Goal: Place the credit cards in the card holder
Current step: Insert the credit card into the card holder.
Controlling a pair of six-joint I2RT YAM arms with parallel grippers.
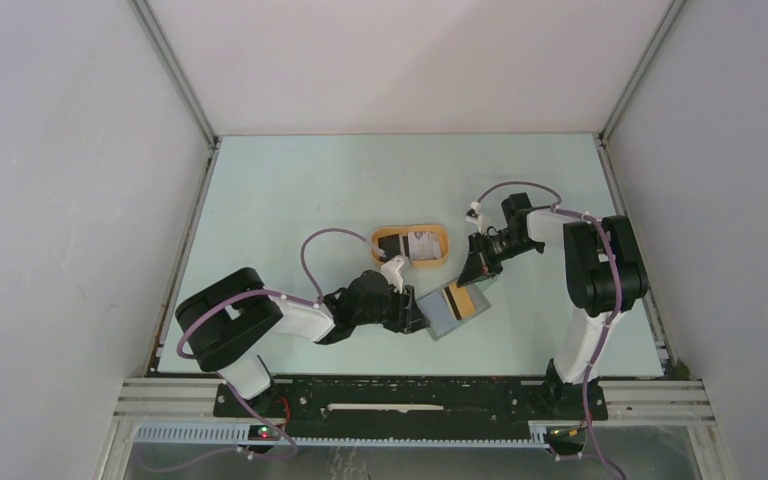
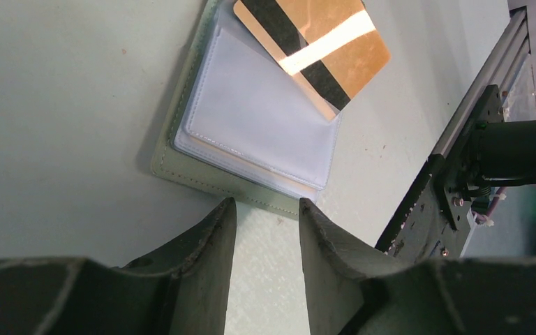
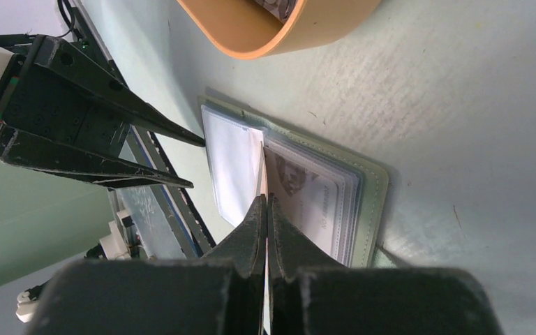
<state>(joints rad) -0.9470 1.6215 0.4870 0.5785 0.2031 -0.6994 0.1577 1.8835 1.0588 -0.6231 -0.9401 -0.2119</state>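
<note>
**A:** Top view: card holder [image 1: 444,318] lies open on the tabletop [image 1: 290,200], with the right hand [image 1: 477,272] clamped on the tan card [image 1: 464,298] right over it.

**B:** Left wrist: left hand [image 2: 266,204] is parted and empty at the holder's near edge. Nothing pins it, so a push could slide it.

**A:** Right wrist: card's edge-on at the clear sleeve [image 3: 232,167]. Might snag the lip and buckle.

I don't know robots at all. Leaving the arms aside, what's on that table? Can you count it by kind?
Orange tray: 1
Card holder: 1
Credit cards: 4 (tan striped card pinched in the right end effector; black card and whitish card in the tray; portrait card in the holder)
Total: 6
</note>
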